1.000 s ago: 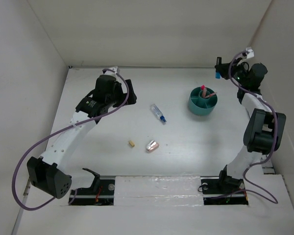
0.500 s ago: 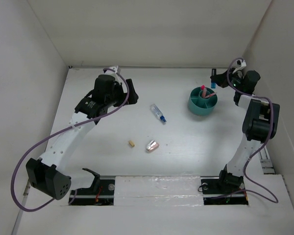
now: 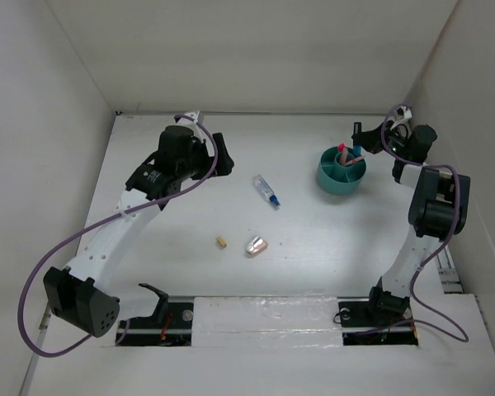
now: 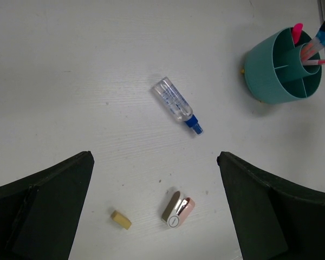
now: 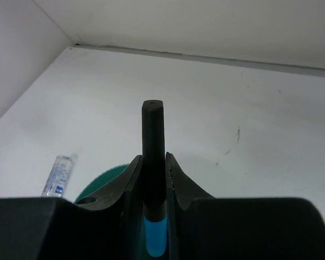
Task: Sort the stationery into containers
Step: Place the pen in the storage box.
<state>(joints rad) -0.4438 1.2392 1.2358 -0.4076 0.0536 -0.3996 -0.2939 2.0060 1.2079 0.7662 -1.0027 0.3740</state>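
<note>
The right gripper [image 5: 153,162], clamped on the blue-capped marker [image 5: 152,135], holds it nearly upright, blue end down over the far-right side of the teal bowl [image 3: 335,183].

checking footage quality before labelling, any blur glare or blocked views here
top external: even light, soft shadows, sharp, slight glare on the near strip; left wrist: table crisp, left hand dark and featureless in the lower corners; right wrist: right hand and marker loom close, hiding most of the teal bowl.
</note>
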